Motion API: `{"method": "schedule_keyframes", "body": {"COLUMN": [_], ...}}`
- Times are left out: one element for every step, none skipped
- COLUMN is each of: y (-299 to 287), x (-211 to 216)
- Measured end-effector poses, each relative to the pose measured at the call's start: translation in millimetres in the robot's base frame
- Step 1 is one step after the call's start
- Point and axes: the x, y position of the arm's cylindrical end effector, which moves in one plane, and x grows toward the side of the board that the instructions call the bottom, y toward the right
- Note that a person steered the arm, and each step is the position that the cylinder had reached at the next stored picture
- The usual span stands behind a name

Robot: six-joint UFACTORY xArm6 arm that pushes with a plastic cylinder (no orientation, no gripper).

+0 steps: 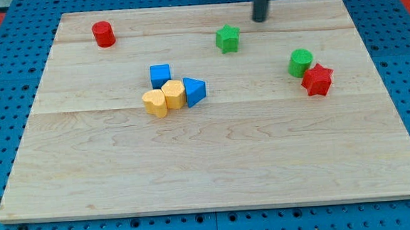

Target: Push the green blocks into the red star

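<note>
A green star [227, 39] lies near the view's top centre of the wooden board [215, 171]. A green cylinder [300, 62] sits at the right, touching the upper-left side of the red star [318, 79]. My tip [260, 19] is a dark rod near the board's top edge, above and to the right of the green star, a short gap away from it.
A red cylinder [103, 34] stands at the top left. A blue cube [160, 75], a blue triangular block [195, 91] and two yellow blocks [174, 94] [155, 102] cluster left of centre. Blue pegboard surrounds the board.
</note>
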Motion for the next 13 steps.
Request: {"method": "schedule_keyframes", "body": {"y": [-70, -82, -30, 10, 46, 57, 39, 8, -12, -7, 9, 26, 23], "x": [15, 49, 50, 51, 57, 72, 73, 73, 79, 104, 126, 124, 89]}}
